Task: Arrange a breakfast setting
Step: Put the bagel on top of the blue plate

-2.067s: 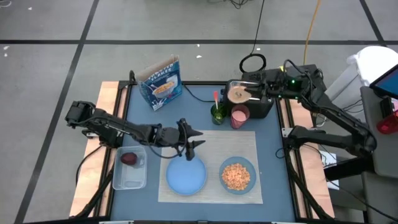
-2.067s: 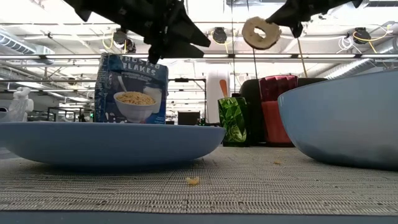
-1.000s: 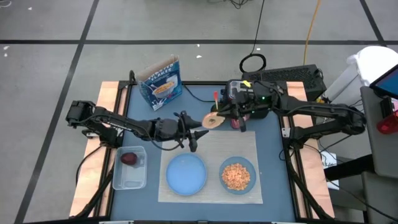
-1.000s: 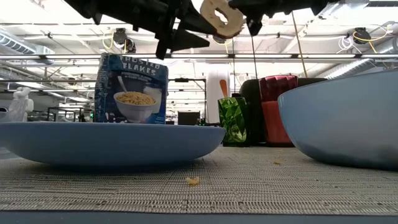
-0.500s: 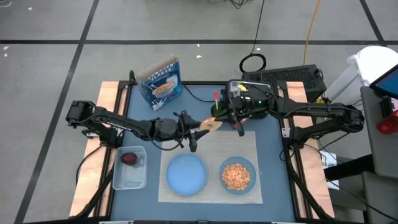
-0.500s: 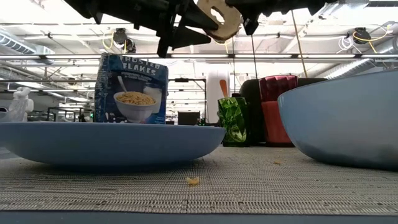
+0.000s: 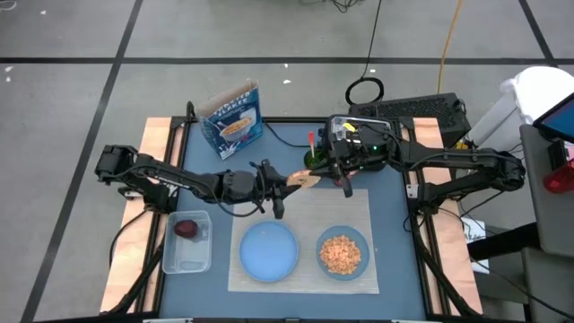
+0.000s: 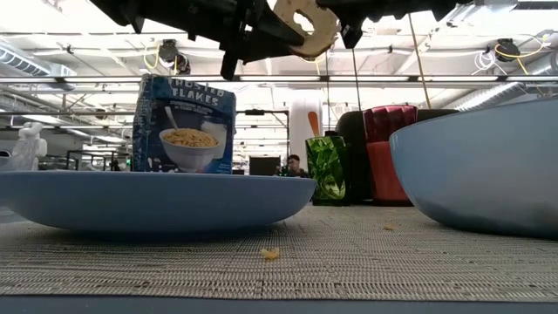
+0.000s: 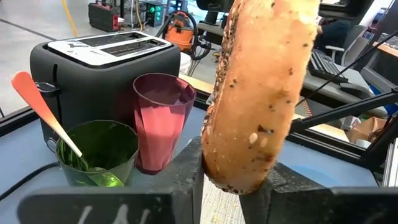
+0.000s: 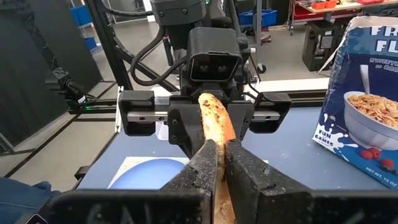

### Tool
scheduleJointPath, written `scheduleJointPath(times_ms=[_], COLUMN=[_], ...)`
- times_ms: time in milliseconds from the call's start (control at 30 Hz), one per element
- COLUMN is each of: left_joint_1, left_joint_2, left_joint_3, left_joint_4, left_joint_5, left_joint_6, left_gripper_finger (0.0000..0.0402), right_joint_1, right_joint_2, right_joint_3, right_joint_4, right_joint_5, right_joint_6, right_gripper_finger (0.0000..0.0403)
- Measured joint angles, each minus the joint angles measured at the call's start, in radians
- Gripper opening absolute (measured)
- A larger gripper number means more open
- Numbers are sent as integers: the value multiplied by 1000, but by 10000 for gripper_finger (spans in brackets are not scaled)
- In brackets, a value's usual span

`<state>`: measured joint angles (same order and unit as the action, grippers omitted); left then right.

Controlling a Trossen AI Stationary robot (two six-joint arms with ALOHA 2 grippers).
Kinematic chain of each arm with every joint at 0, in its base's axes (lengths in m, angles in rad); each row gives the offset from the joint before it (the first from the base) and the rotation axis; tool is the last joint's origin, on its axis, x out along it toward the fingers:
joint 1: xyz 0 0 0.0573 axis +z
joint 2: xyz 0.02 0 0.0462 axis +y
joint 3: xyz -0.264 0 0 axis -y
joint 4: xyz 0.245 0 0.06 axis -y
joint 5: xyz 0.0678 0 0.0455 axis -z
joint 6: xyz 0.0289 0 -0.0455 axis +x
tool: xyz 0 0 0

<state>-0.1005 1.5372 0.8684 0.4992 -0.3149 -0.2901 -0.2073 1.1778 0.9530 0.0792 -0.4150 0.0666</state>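
The bagel (image 7: 305,179) hangs in the air over the far edge of the woven placemat (image 7: 359,211), between my two grippers. My left gripper (image 7: 289,186) reaches it from the table's left and my right gripper (image 7: 325,170) from the right; both are shut on it. On the placemat rest the light-blue plate (image 7: 268,250) and the light-blue bowl (image 7: 342,252), which holds cereal. The dark-red fruit (image 7: 186,229) lies in a clear tub. The orange-handled spoon (image 9: 37,99) stands in a green cup. My left gripper pinches the bagel's two flat faces between its fingers (image 9: 189,180) at the rim nearest it (image 9: 217,168). The fingers come in about level from the table's left. The bagel stands on edge, clear of the table. My right gripper pinches the opposite rim of the bagel (image 10: 214,134) between its two fingers (image 10: 205,165), face to face. It comes in about level from the table's right. The bagel is lifted clear and stands on edge between the two grippers.
A black toaster (image 9: 106,68), a pink cup (image 9: 161,118) and the green cup (image 7: 314,163) stand at the far side behind the placemat. A cereal box (image 7: 231,118) stands at the far left. The clear tub (image 7: 188,240) sits left of the placemat.
My right gripper has carried the bagel a little toward my left gripper and the table's near side, then stopped. My left gripper, which stood open around the bagel's rim, has shut on it. The bagel stays in the air.
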Motion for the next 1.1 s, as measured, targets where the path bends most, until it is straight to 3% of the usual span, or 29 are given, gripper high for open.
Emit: scheduleJointPath(times_ms=[1100], left_joint_1=[0], left_joint_2=[0], left_joint_3=[0], left_joint_4=[0], left_joint_5=[0], left_joint_6=[-2], left_gripper_finger=[53], right_joint_1=[0], right_joint_2=[0], right_joint_3=[0], right_joint_4=[0], right_joint_5=[-2], right_joint_6=[0], right_gripper_finger=[36])
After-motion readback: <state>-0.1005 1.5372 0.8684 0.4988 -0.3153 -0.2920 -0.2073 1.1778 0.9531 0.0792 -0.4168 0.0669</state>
